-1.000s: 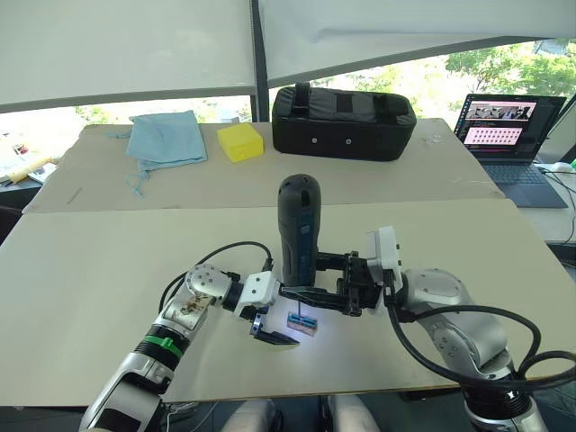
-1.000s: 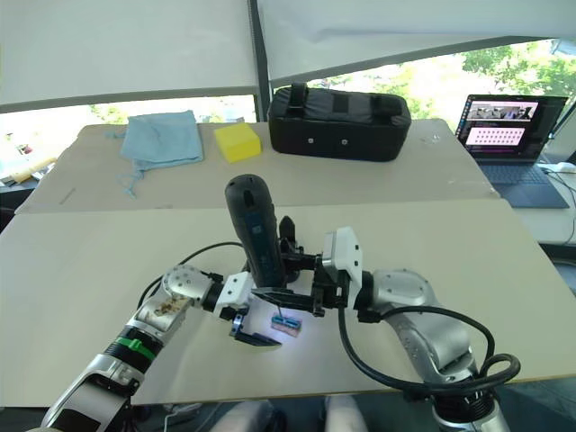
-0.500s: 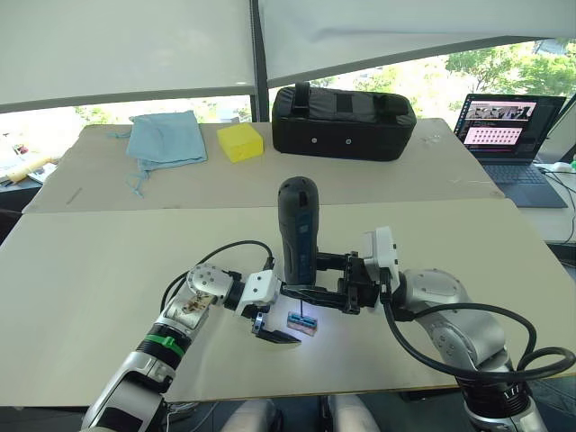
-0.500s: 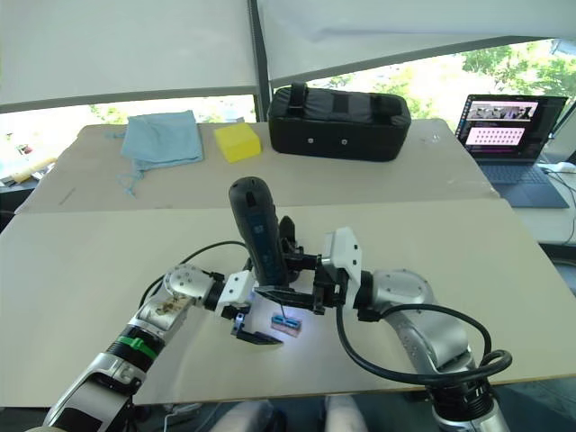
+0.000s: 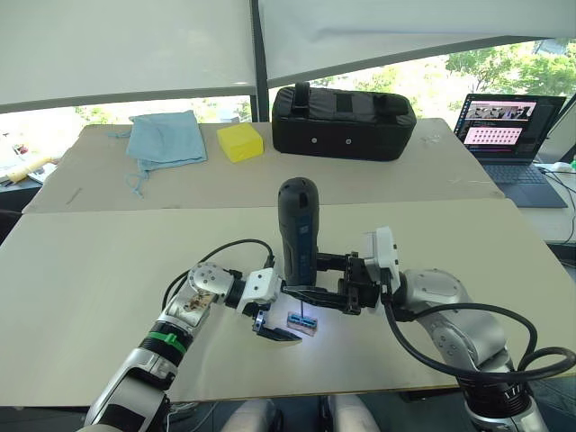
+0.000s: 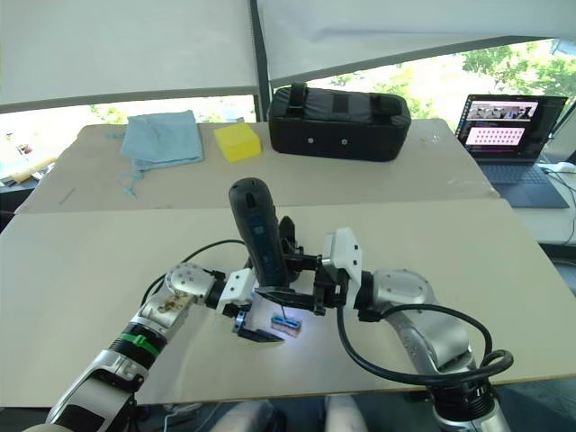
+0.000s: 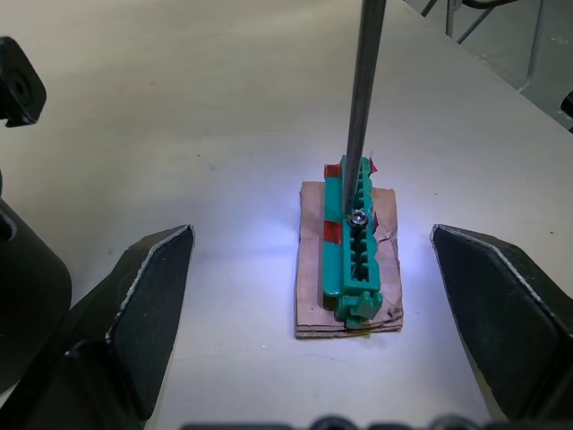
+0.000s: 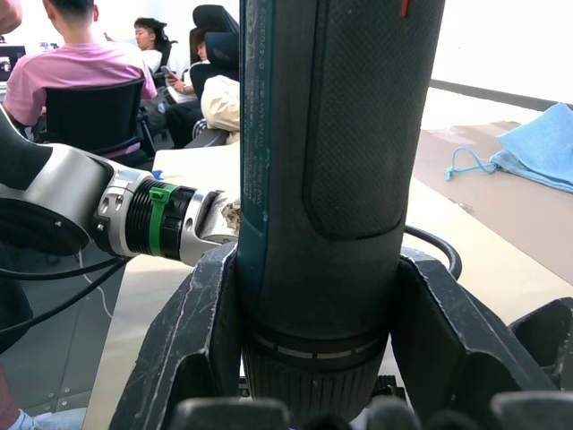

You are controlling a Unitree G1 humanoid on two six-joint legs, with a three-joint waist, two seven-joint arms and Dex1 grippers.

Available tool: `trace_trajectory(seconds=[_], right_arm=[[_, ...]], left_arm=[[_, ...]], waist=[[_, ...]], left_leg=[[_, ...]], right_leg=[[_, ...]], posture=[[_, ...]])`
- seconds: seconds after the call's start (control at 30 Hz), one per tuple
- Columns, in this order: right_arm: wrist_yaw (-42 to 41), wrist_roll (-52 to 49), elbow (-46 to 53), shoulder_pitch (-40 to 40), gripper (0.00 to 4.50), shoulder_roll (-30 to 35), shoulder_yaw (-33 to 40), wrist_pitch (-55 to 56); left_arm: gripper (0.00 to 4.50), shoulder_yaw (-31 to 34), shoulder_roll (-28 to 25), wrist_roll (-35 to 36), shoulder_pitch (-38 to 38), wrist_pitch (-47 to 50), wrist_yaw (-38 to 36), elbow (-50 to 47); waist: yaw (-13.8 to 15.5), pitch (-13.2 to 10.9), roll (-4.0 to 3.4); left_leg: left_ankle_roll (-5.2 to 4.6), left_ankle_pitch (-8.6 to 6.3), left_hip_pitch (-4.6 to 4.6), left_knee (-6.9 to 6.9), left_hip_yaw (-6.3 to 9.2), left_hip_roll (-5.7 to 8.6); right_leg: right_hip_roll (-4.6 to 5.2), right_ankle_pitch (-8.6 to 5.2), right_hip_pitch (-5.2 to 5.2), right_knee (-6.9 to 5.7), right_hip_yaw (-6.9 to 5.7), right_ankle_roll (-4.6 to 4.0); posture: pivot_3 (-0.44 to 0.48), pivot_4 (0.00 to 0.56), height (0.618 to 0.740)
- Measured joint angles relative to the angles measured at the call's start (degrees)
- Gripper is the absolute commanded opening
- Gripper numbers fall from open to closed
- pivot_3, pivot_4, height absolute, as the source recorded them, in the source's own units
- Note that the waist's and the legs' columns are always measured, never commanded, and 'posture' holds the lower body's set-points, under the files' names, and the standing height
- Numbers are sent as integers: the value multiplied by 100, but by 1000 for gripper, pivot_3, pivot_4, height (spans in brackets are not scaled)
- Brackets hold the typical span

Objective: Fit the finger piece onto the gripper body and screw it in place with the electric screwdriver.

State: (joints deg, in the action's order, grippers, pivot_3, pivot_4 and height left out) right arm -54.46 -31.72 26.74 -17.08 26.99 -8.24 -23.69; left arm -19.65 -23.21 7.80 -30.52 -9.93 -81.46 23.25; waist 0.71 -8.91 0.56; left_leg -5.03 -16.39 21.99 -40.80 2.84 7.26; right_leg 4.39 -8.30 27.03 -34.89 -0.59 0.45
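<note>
Screwdriver [image 5: 299, 230] stands upright near the middle of the near counter [image 5: 81, 270], clamped between the right gripper's [image 5: 310, 290] fingers, which close on its lower barrel from the right. Its thin bit [image 7: 363, 98] runs down to a small green block [image 7: 354, 246] on a brown card, and the tip is just beside a screw head on top of that block, lit by the tool's white light. The block lies on the counter just below the right gripper.

Left gripper [image 7: 313, 296] sits low at the counter, just left of the block, its fingers [image 7: 143, 305] spread wide apart on either side of the block without touching it. A black cable loops from the left wrist across the counter behind the tool.

On the far counter, well apart from the work, lie a blue cloth [image 5: 165, 138] at the left, a yellow block [image 5: 239, 142] beside it, and a large black case [image 5: 342, 121] toward the right. An open laptop [image 5: 509, 130] stands on a separate surface at the far right. The right wrist view shows seated people [image 8: 76, 76] in the background beyond the left arm.

Nothing lies between the bit and the block; the right gripper's fingers and the tool's body hide part of the counter behind them
</note>
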Motion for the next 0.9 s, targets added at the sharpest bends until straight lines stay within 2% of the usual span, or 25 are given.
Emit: trace_trajectory(seconds=[0.9], right_arm=[[-8,115,0,-13,1918,55,-6,1]], left_arm=[[4500,0,16,-2,-4,-16,76,6]], waist=[[0,0,0]], left_leg=[[0,0,0,0,0,0]], right_leg=[[0,0,0,0,0,0]], posture=[[0,150,740]])
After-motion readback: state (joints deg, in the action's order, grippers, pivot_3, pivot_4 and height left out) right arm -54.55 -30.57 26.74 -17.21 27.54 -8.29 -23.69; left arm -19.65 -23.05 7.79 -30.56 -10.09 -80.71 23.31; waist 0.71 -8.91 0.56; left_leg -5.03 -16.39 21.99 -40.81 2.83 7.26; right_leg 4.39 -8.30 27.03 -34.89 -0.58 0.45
